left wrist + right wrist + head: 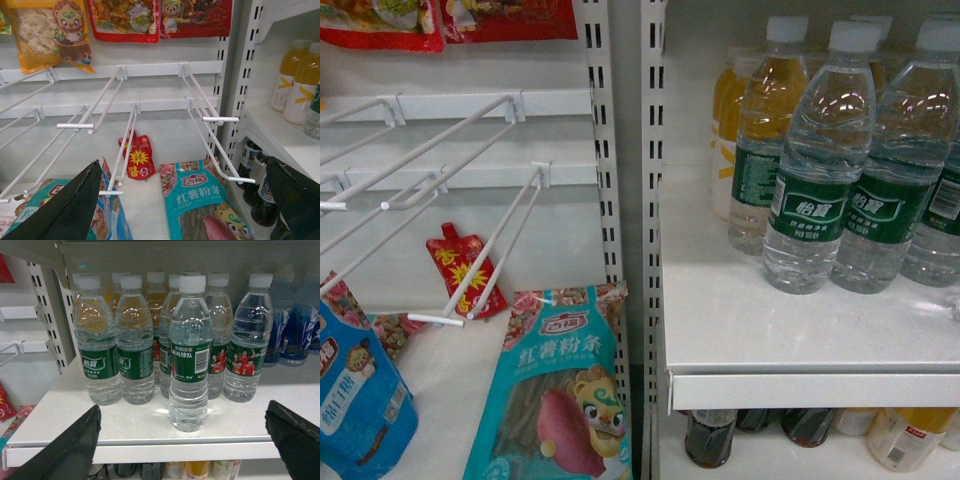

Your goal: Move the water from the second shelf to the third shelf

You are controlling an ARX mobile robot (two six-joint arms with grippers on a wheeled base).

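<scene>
Clear ribbed plastic, full and fairly heavy: the water bottle (188, 355) stands straight ahead of the right pincer (185, 440), whose jaws are spread wide. Its thin walls probably give, so grip the labelled waist. The left pincer (190, 200) is spread too, facing empty hooks (210, 120).

Snack packets and drinks around the white store rack

A teal sweet-potato noodle packet (558, 400) stands under white wire hooks (480, 250), near a small red sauce pouch (463, 268) and a blue bag (360, 400); yellow juice bottles (297, 80) stand on the shelf (770, 330), dark bottles (710, 437) below it.
</scene>
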